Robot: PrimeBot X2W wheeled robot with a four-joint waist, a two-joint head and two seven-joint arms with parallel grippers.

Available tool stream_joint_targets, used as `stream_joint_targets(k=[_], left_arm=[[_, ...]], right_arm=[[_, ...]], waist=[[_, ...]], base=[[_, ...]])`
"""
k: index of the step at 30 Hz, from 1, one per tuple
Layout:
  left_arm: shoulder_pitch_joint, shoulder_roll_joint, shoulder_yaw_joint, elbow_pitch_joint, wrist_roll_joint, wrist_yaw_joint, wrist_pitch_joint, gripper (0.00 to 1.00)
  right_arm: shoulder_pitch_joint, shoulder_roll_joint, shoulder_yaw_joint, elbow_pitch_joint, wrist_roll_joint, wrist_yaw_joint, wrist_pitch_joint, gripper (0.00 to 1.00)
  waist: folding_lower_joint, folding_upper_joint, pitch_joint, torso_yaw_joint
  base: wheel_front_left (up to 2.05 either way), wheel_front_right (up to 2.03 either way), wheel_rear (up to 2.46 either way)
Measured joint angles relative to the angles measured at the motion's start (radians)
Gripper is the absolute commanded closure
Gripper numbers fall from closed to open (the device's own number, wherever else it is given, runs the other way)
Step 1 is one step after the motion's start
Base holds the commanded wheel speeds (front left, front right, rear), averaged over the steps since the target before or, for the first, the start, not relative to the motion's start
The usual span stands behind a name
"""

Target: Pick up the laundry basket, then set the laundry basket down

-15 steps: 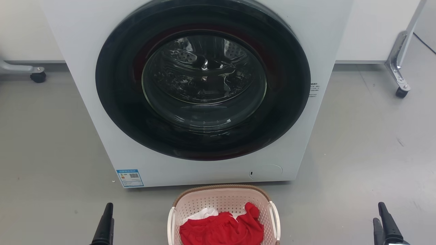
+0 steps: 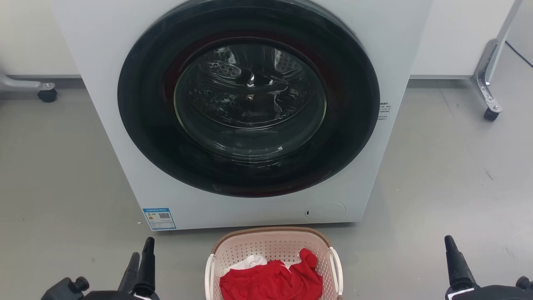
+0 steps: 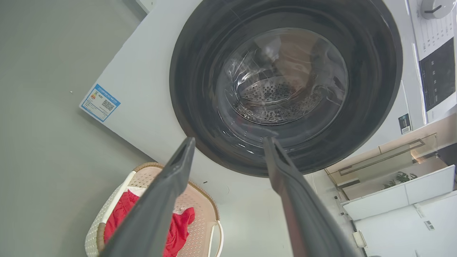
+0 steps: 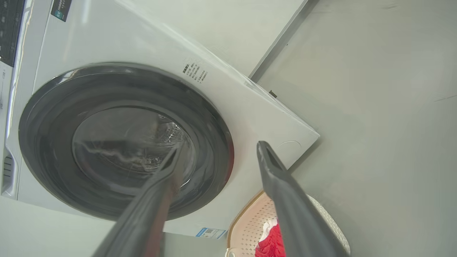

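The laundry basket (image 2: pixel 272 243), pale pink and perforated with a brown rim and white side handles, stands on the floor at the bottom centre of the head view, just in front of the washing machine. A red cloth (image 2: pixel 270 281) and a white cloth (image 2: pixel 250 261) lie in it. My left gripper (image 2: pixel 141 252) is to the basket's left and my right gripper (image 2: pixel 452 250) far to its right, both apart from it. In the wrist views the left gripper (image 3: pixel 229 141) and the right gripper (image 4: pixel 219 147) are open and hold nothing, with the basket (image 3: pixel 201 210) (image 4: pixel 246 223) low in each view.
The white washing machine (image 2: pixel 104 62) with its dark round door (image 2: pixel 250 96) shut rises right behind the basket. Metal legs on casters stand at the far left (image 2: pixel 46 95) and far right (image 2: pixel 491 112). Grey floor lies on both sides of the basket.
Both grippers have come further up into the head view. The left now shows both fingers and its wrist, and the right has shifted slightly left. The basket has not moved.
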Motion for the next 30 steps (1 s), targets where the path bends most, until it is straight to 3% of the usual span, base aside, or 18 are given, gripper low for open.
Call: stream_joint_targets(k=[30], left_arm=[[-0.002,0.028,-0.107,0.021,0.504,0.090,-0.085,0.00]], right_arm=[[-0.020,-0.059,0.185,0.044,-0.488,-0.087,-0.096,0.00]], waist=[[0.0000,0.0000,-0.005,-0.003]], base=[[0.00,0.00,0.00]])
